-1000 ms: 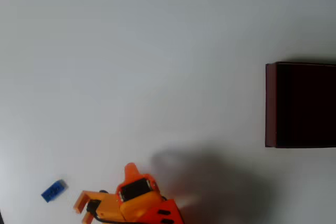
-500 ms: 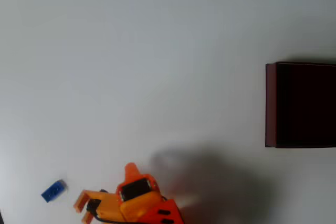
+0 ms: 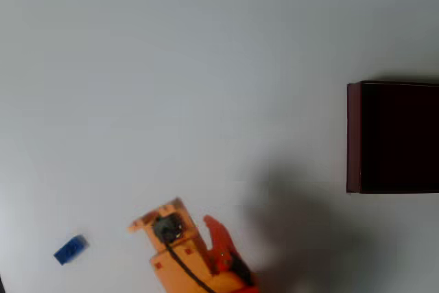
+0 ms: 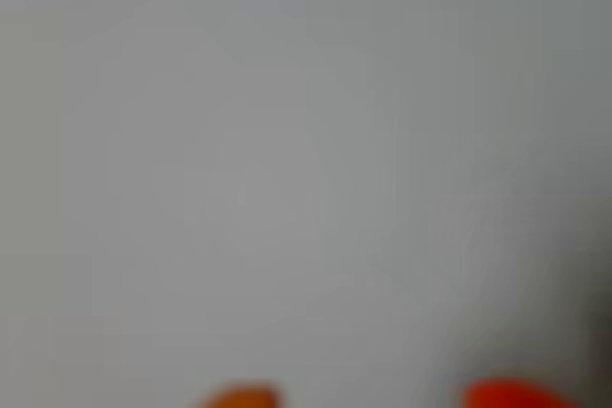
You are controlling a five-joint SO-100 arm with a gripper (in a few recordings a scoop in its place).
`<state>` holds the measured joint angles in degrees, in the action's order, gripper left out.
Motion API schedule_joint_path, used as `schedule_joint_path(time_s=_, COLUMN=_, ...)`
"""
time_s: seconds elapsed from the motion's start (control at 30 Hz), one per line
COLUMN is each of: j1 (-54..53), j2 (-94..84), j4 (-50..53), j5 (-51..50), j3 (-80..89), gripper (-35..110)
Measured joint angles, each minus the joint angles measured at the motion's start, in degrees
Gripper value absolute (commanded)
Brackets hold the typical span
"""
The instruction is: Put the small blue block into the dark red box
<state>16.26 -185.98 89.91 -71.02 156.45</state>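
Block: the small bright blue rectangular block [image 3: 70,249] lies on the pale grey counter [image 3: 171,87] near the lower left corner of the overhead view, free of any grip and touching nothing else.

Block axis: its long side runs on a slant, lower left to upper right in the overhead view.

Box: the large dark maroon rectangular box [image 3: 354,135] with its near-black interior stands at the right edge of the overhead view, well apart from both block and arm, cut off by the picture's edge.

Tool: the orange two-finger tool [image 3: 188,217] sits at the bottom middle of the overhead view, one lighter orange finger and one redder finger spread apart with counter showing between them. It holds nothing. In the wrist view two blurred orange tips, one of them [image 4: 512,395], peek up from the bottom edge with a wide gap and only bare counter beyond.

Key relation: the block lies to the left of the tool and a little lower in the overhead view, near but not between the fingers; the fingers point up and slightly left, not at it.

Judgement: the pick is not yet made. The tool would need to swing left and line its opening across the block's short side before closing.
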Motion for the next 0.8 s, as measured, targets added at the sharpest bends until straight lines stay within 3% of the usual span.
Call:
schedule_joint_path(time_s=0.43, j1=33.75, j2=39.02, j4=2.72, j5=-75.06, j3=-20.04, gripper=21)
schedule_joint_path(time_s=0.8, j1=38.23, j2=53.17, j4=-11.25, j5=-99.84, j3=-20.04, gripper=24)
